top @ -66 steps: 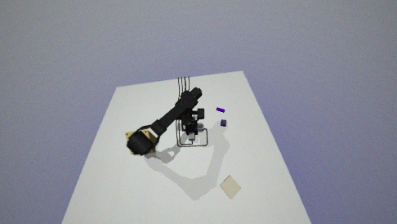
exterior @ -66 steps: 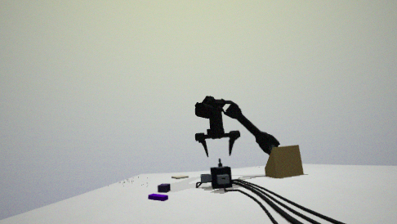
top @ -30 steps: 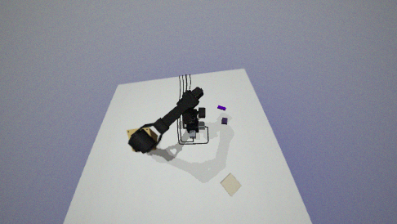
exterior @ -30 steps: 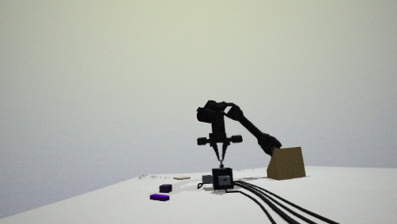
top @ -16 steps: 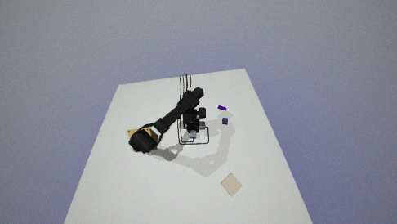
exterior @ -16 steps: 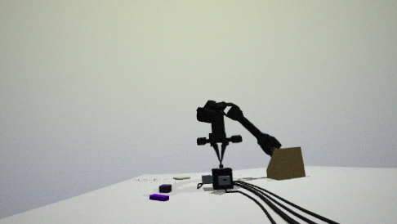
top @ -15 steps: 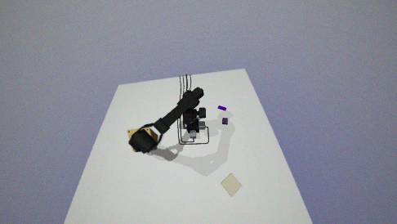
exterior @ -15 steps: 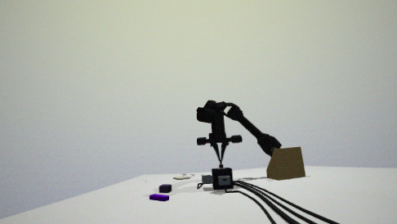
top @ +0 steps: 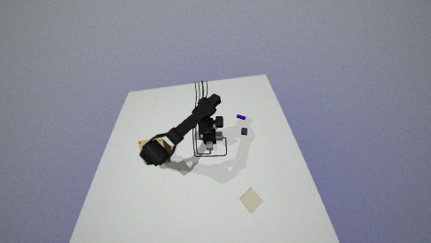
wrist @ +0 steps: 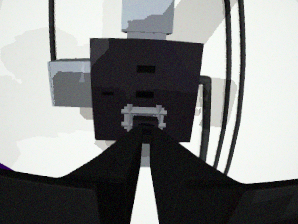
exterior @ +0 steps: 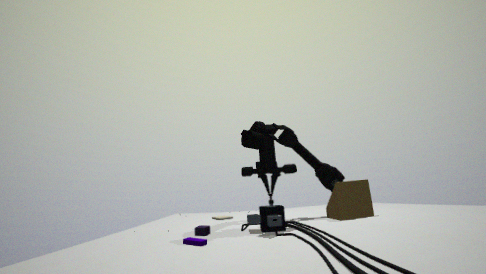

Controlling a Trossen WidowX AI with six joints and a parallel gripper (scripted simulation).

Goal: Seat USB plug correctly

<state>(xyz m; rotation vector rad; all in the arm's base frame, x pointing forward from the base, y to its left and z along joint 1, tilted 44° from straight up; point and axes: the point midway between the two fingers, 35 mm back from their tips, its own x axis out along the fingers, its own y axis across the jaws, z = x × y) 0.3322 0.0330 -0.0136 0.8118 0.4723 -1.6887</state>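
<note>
A white table (top: pixel 146 208) stands against a featureless backdrop, blue-grey in the top view and pale grey-green in the exterior view. On it sits the black power cube (exterior: pixel 272 218), with black cables (exterior: pixel 345 250) trailing off across the surface. The gripper (exterior: pixel 270 196) points straight down over the cube, fingers pinched nearly together on the grey USB plug (wrist: pixel 143 115) standing in the top socket. Well apart lie a dark purple block (exterior: pixel 202 230), a bright purple bar (exterior: pixel 194 241) and a beige tile (top: pixel 251 199); the arm's tan base (exterior: pixel 350 200) sits behind
</note>
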